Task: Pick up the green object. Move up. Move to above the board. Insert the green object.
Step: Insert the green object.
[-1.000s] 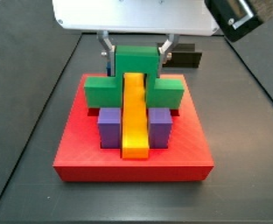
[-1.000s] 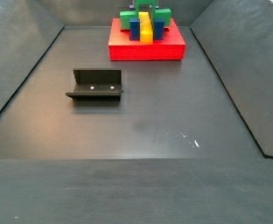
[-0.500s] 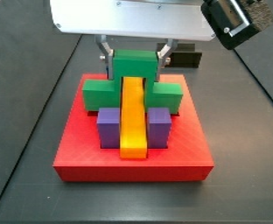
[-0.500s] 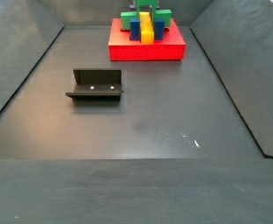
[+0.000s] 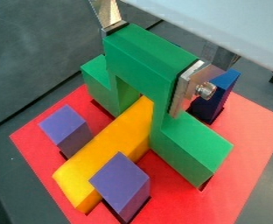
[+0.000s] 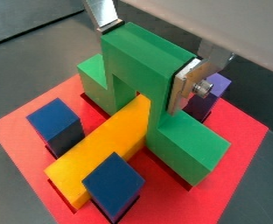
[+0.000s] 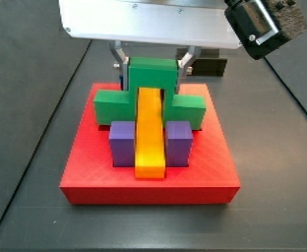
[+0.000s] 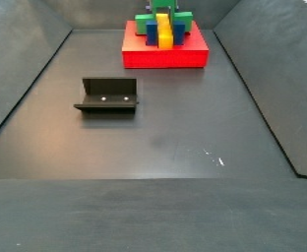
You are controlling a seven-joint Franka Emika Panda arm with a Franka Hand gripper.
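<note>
The green object hangs just above the middle of the red board, its arch straddling the middle of the yellow bar. My gripper is shut on its raised cube, a silver finger on each side. Both wrist views show the green object between the fingers, with the gripper around the cube. The green bar ends hang just above the board. In a side view the board stands far back.
Two purple blocks flank the yellow bar. A dark blue block stands behind the green object. A black block lies behind the board. The fixture stands on the dark floor at mid left. Walls enclose the floor.
My gripper has sunk a little with the green object, which now sits lower over the yellow bar. Nothing else has moved.
</note>
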